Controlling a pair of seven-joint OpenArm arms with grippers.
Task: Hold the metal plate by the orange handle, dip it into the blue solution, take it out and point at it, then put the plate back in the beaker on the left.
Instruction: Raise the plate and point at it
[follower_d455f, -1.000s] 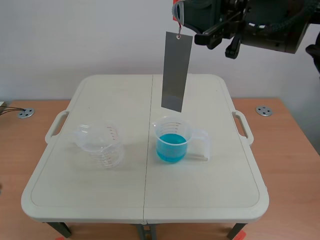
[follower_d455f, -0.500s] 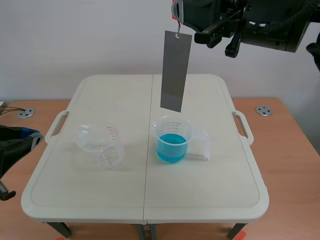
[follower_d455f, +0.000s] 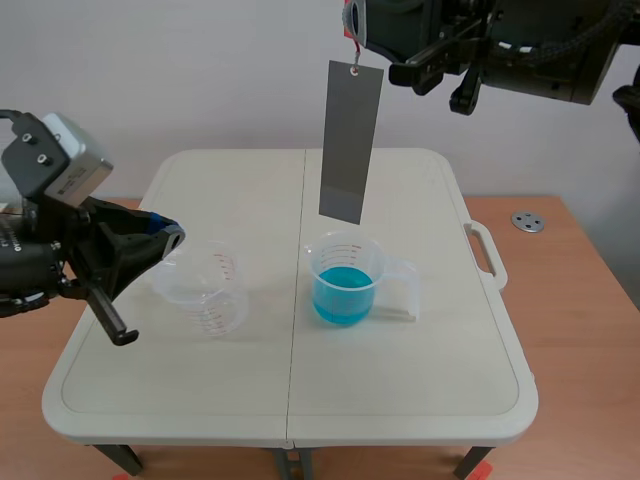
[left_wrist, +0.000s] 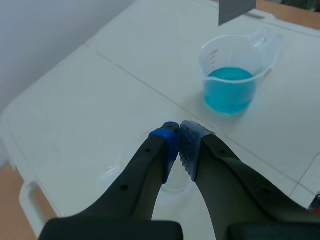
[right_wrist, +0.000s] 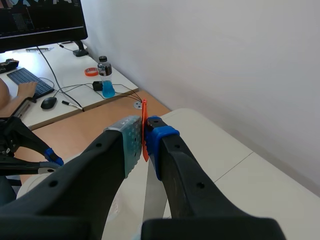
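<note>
Hanging from the right tool (follower_d455f: 352, 24), high over the counter (follower_d455f: 400, 400): the metal plate (follower_d455f: 351, 140), long, grey, close to upright with a slight lean. The right tool is clamped on the orange handle (right_wrist: 144, 125), a thin strip pinched flat between its two pads at the plate's top end.

The plate's lower edge is above the measuring beaker (follower_d455f: 345, 278) and apart from its rim, so it is out of the liquid. That beaker stands just right of the counter's centre seam. It holds the blue solution (follower_d455f: 343, 295) to roughly half its height, and its handle points right.

The empty beaker (follower_d455f: 205, 290) is clear, has red graduations, and stands left of the seam, well apart from the first.

The left tool (follower_d455f: 165, 238) comes in low over the counter's left edge, its tip just beside the empty beaker. Its fingers are closed with the pads meeting, and nothing is between them. In the left wrist view the empty beaker shows faintly under the fingers and the blue beaker lies ahead.
</note>
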